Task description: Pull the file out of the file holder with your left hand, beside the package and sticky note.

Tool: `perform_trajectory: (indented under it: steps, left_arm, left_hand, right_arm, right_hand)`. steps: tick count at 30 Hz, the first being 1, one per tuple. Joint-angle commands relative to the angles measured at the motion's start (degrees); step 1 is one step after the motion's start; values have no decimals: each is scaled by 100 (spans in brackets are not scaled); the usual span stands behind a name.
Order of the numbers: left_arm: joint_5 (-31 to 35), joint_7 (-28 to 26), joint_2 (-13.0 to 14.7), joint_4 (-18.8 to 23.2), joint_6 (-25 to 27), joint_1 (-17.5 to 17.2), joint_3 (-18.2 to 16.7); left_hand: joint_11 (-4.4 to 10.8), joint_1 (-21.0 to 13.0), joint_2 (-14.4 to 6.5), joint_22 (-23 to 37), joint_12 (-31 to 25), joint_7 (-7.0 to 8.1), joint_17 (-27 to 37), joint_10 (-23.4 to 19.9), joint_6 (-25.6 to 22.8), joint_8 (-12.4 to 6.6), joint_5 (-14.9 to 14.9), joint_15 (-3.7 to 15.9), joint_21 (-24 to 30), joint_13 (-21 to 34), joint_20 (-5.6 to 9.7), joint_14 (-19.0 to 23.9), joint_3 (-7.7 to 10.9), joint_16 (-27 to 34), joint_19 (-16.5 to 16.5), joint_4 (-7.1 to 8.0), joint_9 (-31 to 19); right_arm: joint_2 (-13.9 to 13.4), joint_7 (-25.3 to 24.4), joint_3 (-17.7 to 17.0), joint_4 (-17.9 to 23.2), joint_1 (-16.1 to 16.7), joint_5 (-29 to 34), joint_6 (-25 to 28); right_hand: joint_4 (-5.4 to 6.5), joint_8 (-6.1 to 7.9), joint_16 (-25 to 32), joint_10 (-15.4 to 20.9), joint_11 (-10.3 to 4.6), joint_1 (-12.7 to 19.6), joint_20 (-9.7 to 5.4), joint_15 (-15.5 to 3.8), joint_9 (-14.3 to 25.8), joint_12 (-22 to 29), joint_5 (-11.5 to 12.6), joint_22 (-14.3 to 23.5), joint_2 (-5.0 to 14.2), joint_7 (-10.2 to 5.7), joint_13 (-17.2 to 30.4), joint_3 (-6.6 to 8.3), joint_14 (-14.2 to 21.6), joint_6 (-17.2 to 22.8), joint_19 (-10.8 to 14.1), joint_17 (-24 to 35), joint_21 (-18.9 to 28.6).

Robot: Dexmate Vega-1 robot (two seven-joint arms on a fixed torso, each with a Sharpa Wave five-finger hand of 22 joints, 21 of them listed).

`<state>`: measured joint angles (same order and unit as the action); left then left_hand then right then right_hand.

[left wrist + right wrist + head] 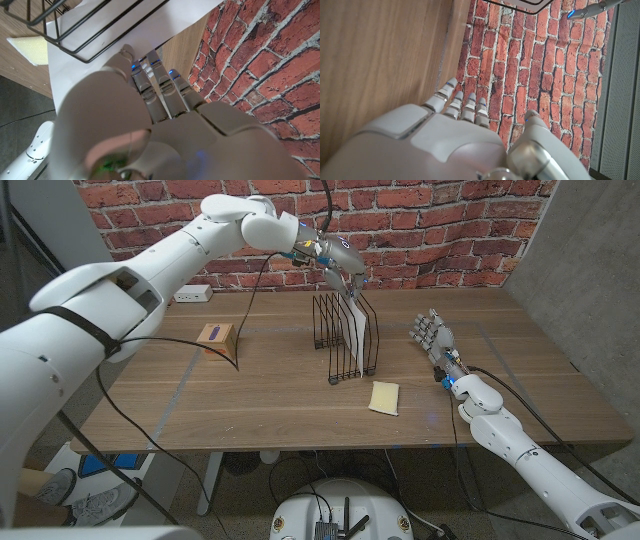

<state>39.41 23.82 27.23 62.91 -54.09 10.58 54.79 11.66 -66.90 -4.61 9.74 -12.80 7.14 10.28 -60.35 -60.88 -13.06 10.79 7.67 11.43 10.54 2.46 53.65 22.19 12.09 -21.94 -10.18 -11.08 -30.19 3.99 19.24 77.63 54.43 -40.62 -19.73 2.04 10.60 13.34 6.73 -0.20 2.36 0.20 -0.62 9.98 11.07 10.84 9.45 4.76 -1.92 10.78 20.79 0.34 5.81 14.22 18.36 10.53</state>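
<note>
A black wire file holder [340,332] stands mid-table with a white file [356,340] upright in its right slots. My left hand [340,262] hangs over the holder with its fingers pointing down onto the file's top edge. In the left wrist view my left hand [150,105] reaches its fingers [150,75] against the white file [95,55], under the holder's wires [75,30]. Whether the fingers grip the sheet is hidden. A brown package [217,339] with a purple label lies left of the holder. A yellow sticky note [384,397] lies in front of the holder.
My right hand [432,338] hovers over the table to the holder's right, fingers spread and holding nothing; in the right wrist view it [455,135] faces the brick wall [520,60]. A black cable [235,360] drapes from my left arm near the package.
</note>
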Motion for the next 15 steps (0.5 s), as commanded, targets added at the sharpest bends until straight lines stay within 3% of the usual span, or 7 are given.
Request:
perform_trajectory:
  steps: [1, 15]
  left_arm:
    - [-53, 120, 44, 146, 93, -11, -54]
    - [-212, 332, 86, 320, 187, -30, -152]
  left_hand:
    - [-1, -49, -16, 18, -27, -6, 10, -56, -76, -26, -7, 625, 0, 23, 945, 64, -44, 29, -74, 7, -17]
    - [20, -87, -38, 17, -79, -5, 8, -317, -89, 12, 6, 629, -10, 45, 946, 214, -100, 14, -124, -4, -19]
  right_arm:
    - [12, 37, 21, -32, -48, 10, -3]
    - [3, 27, 15, -8, -35, 26, -29]
  right_hand:
    - [-1, 31, 29, 64, 6, -22, 12, 19, 31, 18, 33, 23, 271, 15, 16, -29, 38, 50, 40, 15, 35]
    - [0, 29, 29, 58, 0, -21, 11, 23, 31, 15, 33, 23, 271, 11, 16, -30, 38, 48, 36, 14, 33]
